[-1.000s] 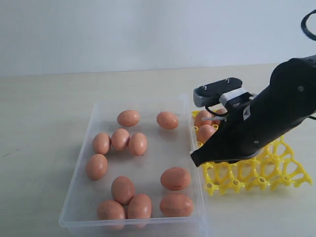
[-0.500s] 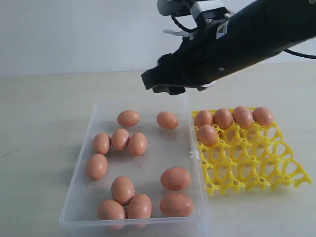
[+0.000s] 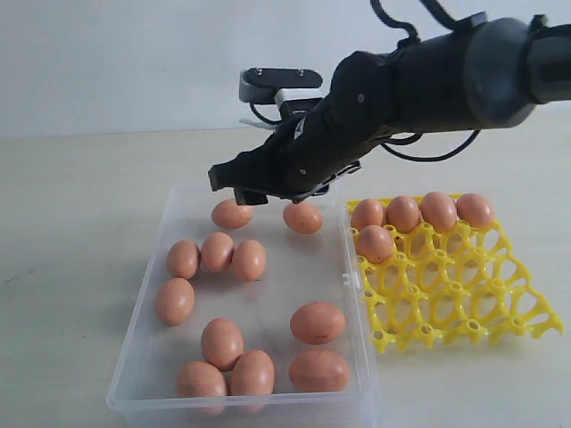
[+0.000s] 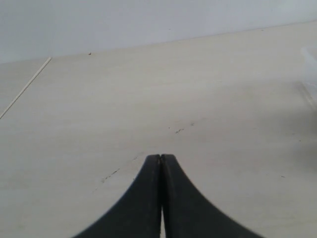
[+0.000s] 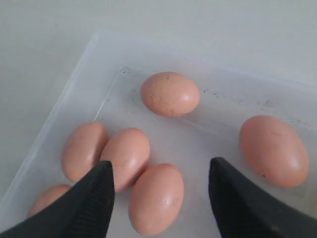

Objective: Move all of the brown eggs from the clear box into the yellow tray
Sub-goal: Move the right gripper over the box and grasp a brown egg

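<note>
Right wrist view: smooth reddish-brown eggs (image 5: 170, 93) (faintly speckled) under right gripper (image 5: 161, 167), jaws spread, empty.

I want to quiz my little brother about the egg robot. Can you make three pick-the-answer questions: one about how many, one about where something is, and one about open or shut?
1. How many brown eggs sit in the yellow tray?
A. Two
B. Five
C. Nine

2. Where are the right arm's jaws?
A. Above the far end of the clear box
B. Above the yellow tray
C. Above the near end of the clear box

3. How do the right arm's jaws stand?
A. Shut on an egg
B. Shut, empty
C. Open, empty

Answers:
1 B: four fill the tray's back row and one sits just in front.
2 A: the exterior view shows them over the box's farthest eggs.
3 C: the right wrist view shows a wide gap with nothing between them.
</note>
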Robot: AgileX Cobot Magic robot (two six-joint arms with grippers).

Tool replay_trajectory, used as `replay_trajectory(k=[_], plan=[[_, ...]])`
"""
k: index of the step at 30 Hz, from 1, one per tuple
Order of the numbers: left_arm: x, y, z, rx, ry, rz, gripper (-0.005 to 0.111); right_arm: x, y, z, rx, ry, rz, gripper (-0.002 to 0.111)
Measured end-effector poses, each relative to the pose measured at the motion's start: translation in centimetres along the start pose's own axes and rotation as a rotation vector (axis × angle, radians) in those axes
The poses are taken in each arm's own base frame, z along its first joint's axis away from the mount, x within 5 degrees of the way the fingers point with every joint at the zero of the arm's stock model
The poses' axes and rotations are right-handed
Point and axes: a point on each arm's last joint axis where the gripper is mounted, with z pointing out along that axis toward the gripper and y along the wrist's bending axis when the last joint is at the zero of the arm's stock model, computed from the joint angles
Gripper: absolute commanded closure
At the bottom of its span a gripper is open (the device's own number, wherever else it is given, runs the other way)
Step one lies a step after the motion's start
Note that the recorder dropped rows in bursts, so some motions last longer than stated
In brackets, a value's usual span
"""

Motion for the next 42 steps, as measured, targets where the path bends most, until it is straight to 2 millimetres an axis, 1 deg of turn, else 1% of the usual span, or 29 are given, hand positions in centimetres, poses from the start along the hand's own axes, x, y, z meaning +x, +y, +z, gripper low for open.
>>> replay_trajectory(k=[2, 5, 10, 18, 36, 42], plan=[[0.0, 0.0, 0.0, 0.000, 0.000, 0.000, 0.107, -0.2, 0.0, 1.1, 0.000, 0.011, 0.029, 0.052], [0.0, 0.0, 0.0, 0.000, 0.000, 0.000, 0.107, -0.4, 0.2, 2.2, -0.015, 0.030, 0.078, 0.052], [0.0, 0.0, 0.0, 0.000, 0.000, 0.000, 0.107, -0.2, 0.2, 3.1, -0.022, 0.064, 0.110, 0.052], [0.0, 0.0, 0.0, 0.000, 0.000, 0.000, 0.107, 1.4, -0.3, 5.2, -0.003, 0.157, 0.127, 0.052], [0.0, 0.0, 0.0, 0.000, 0.000, 0.000, 0.107, 2.6, -0.8, 7.5, -0.004, 0.176, 0.201, 0.052], [0.0, 0.0, 0.0, 0.000, 0.000, 0.000, 0.107, 2.3, -0.9, 8.2, -0.003, 0.162, 0.205, 0.052]])
